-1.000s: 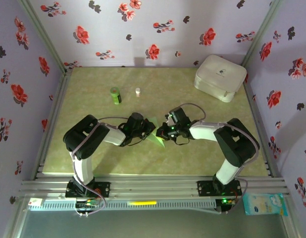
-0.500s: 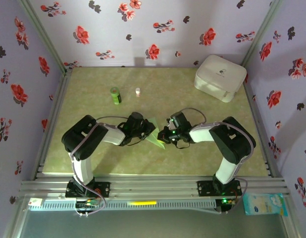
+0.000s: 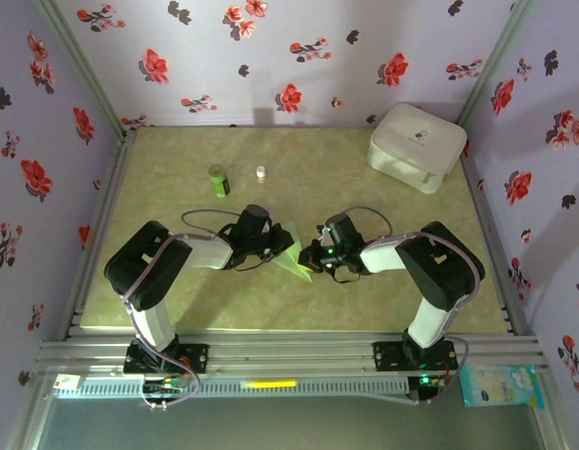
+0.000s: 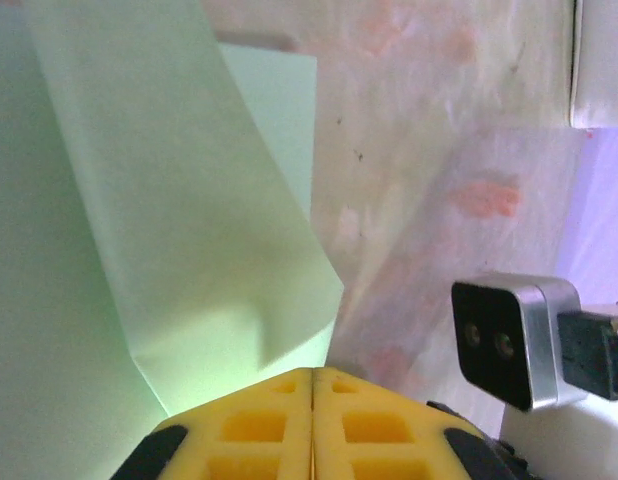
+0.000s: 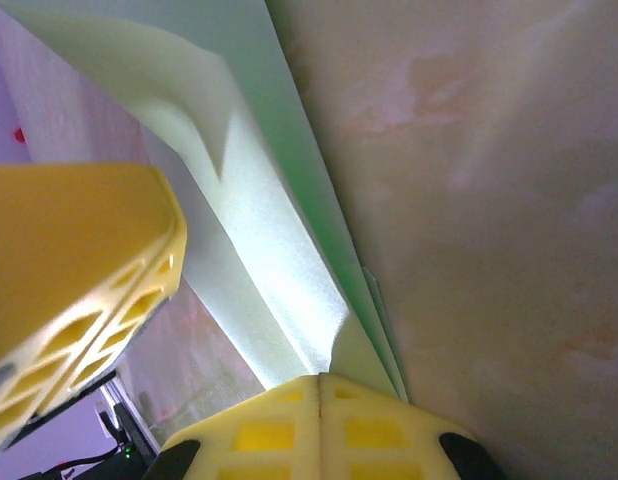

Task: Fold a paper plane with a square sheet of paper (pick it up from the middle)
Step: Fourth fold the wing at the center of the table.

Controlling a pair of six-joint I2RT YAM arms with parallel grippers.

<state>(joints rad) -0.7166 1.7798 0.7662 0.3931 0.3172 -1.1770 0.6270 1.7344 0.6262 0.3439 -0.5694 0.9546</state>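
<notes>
Left claw (image 4: 312,380): pads pressed together, over one edge of the paper (image 3: 293,261)
Right claw (image 5: 319,385): closed tight on the opposite, layered edge
Paper: mid-bench (image 3: 177,291), between both claws, partly folded
Change: left elbow has swung outward, right arm has hardly moved; the paper has barely shifted
Meaning: likely a crease being set, with the plane not yet finished

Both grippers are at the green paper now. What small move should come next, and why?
Probably hold the right gripper shut as an anchor and slide the left gripper a little along the fold to sharpen it. Both are shut at the folded paper, and its layers beside the right gripper bulge instead of lying flat.
</notes>
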